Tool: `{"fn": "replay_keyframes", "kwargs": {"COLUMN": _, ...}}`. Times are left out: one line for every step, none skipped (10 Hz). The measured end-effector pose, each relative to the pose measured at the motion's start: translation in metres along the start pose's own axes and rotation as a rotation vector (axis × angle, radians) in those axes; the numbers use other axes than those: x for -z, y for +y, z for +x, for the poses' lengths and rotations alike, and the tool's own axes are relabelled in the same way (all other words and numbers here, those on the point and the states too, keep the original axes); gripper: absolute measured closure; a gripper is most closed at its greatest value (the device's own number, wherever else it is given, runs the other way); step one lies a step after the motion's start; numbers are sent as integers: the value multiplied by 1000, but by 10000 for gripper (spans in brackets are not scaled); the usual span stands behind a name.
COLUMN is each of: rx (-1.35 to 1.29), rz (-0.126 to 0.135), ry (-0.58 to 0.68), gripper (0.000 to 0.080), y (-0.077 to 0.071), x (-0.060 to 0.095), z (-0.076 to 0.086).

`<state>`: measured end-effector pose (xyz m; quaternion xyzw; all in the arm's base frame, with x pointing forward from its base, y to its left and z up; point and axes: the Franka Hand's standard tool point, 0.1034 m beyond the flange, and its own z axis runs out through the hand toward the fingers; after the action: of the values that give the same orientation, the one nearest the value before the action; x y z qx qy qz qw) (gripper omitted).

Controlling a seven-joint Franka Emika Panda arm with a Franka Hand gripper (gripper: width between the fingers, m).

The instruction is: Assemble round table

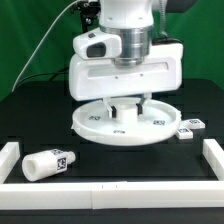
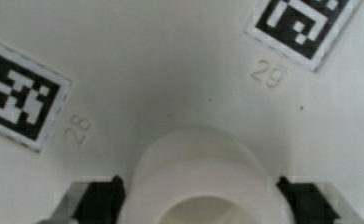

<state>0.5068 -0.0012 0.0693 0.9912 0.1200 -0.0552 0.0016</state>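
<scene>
The round table's white disc (image 1: 95, 122) is held flat above the black table, in the middle. My gripper (image 1: 128, 105) reaches straight down onto its centre. In the wrist view the raised hub (image 2: 200, 160) fills the space between my gripper's (image 2: 200, 200) black fingers (image 2: 104, 200), and both pads lie against its sides. Black-and-white tags (image 2: 22, 92) show on the disc's face on either side of the hub. The short tagged leg (image 1: 45, 163) lies on its side near the front, at the exterior view's left, apart from the disc.
A small white tagged piece (image 1: 188, 127) lies just off the disc's rim at the exterior view's right. White border rails (image 1: 110, 195) run along the front and both sides of the table. A green backdrop stands behind.
</scene>
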Motion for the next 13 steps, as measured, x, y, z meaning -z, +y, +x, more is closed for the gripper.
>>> {"fn": "replay_keyframes", "kwargs": {"rx": 11, "rz": -14, "ry": 18, "gripper": 393, "y": -2, "x": -9, "z": 15}}
{"fn": "replay_keyframes", "kwargs": {"rx": 9, "rz": -24, "ry": 104, "gripper": 393, "y": 1, "x": -14, "z": 25}}
{"fn": "replay_keyframes", "kwargs": {"rx": 7, "rz": -16, "ry": 79, "gripper": 393, "y": 0, "x": -17, "z": 19}}
{"fn": "replay_keyframes", "kwargs": {"rx": 8, "rz": -15, "ry": 78, "gripper": 393, "y": -1, "x": -17, "z": 20}}
{"fn": "replay_keyframes", "kwargs": {"rx": 7, "rz": -15, "ry": 76, "gripper": 393, "y": 0, "x": -18, "z": 20}}
{"fn": "replay_keyframes", "kwargs": {"rx": 0, "rz": -15, "ry": 73, "gripper": 393, "y": -1, "x": -19, "z": 20}}
{"fn": "replay_keyframes", "kwargs": {"rx": -19, "rz": -16, "ry": 63, "gripper": 393, "y": -4, "x": -22, "z": 26}}
{"fn": "replay_keyframes", "kwargs": {"rx": -27, "rz": -20, "ry": 61, "gripper": 393, "y": -8, "x": -22, "z": 39}}
{"fn": "replay_keyframes", "kwargs": {"rx": -34, "rz": -24, "ry": 64, "gripper": 393, "y": -12, "x": -27, "z": 48}}
{"fn": "replay_keyframes", "kwargs": {"rx": -47, "rz": -24, "ry": 59, "gripper": 393, "y": -17, "x": -35, "z": 53}}
{"fn": "replay_keyframes", "kwargs": {"rx": -64, "rz": -22, "ry": 52, "gripper": 393, "y": -26, "x": -44, "z": 56}}
{"fn": "replay_keyframes", "kwargs": {"rx": -83, "rz": -25, "ry": 48, "gripper": 393, "y": -30, "x": -49, "z": 58}}
{"fn": "replay_keyframes", "kwargs": {"rx": -112, "rz": -28, "ry": 47, "gripper": 393, "y": -30, "x": -50, "z": 58}}
